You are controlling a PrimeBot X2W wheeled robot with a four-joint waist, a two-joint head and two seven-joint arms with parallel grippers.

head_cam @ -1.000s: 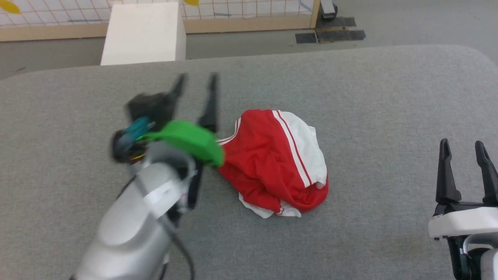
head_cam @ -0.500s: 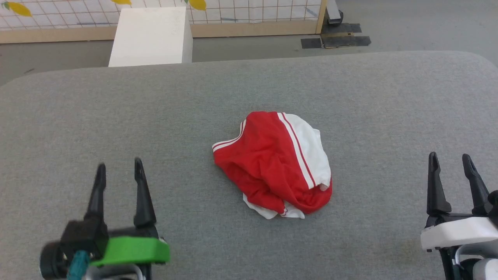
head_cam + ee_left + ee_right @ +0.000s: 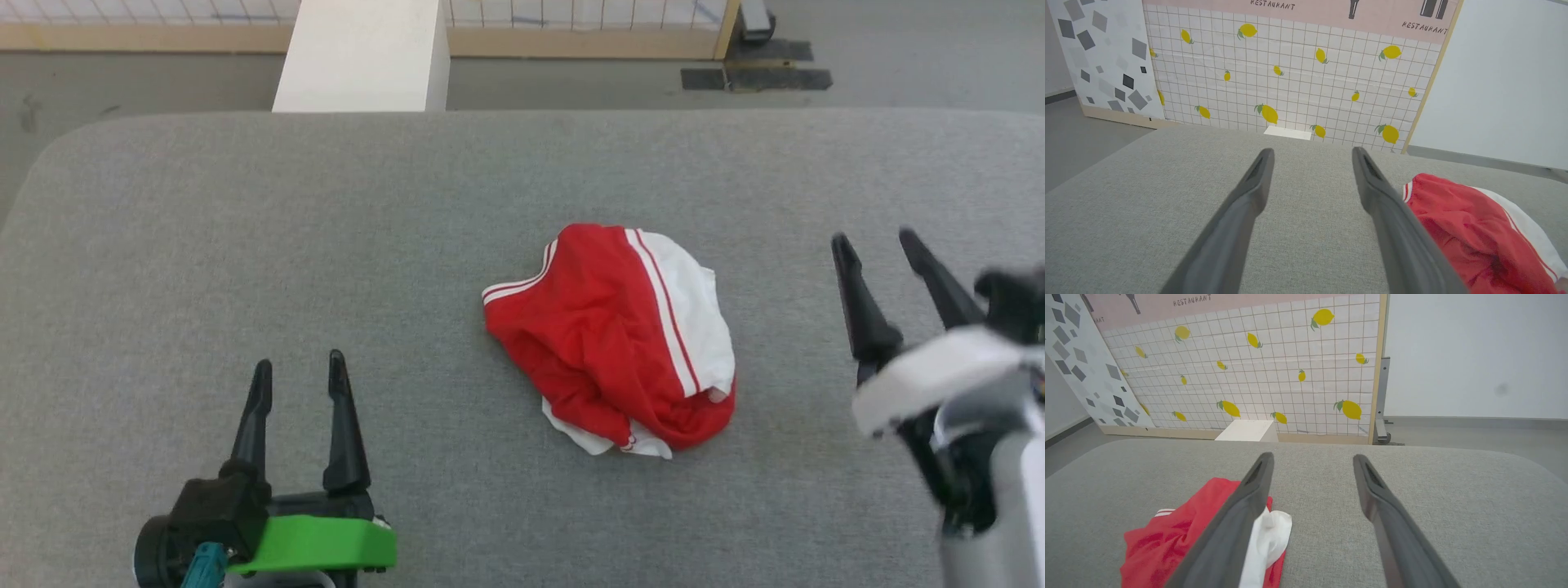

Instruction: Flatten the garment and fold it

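Note:
The garment (image 3: 612,339) lies crumpled in a heap at the middle of the grey padded table (image 3: 245,220); it is red with a white part and red-and-white striped trim, its print hidden in the folds. My left gripper (image 3: 299,367) stands open at the lower left, well apart from the heap, nothing between its fingers. My right gripper (image 3: 878,242) is open at the right, lifted and tilted, also empty. The left wrist view shows the garment (image 3: 1470,232) to the right of the open fingers (image 3: 1249,196). In the right wrist view the garment (image 3: 1167,539) lies lower left, partly behind a finger (image 3: 1237,522).
A white box (image 3: 359,57) stands on the floor beyond the table's far edge. Behind it runs a tiled lemon-print panel with a wooden base (image 3: 588,41). Dark mats (image 3: 755,77) lie on the floor at the far right. Bare grey table (image 3: 1147,192) surrounds the garment.
My left arm swung back from beside the garment to the lower left. My right gripper has moved and tilted, blurred in motion. The head camera shifted, so the whole scene slid rightward.

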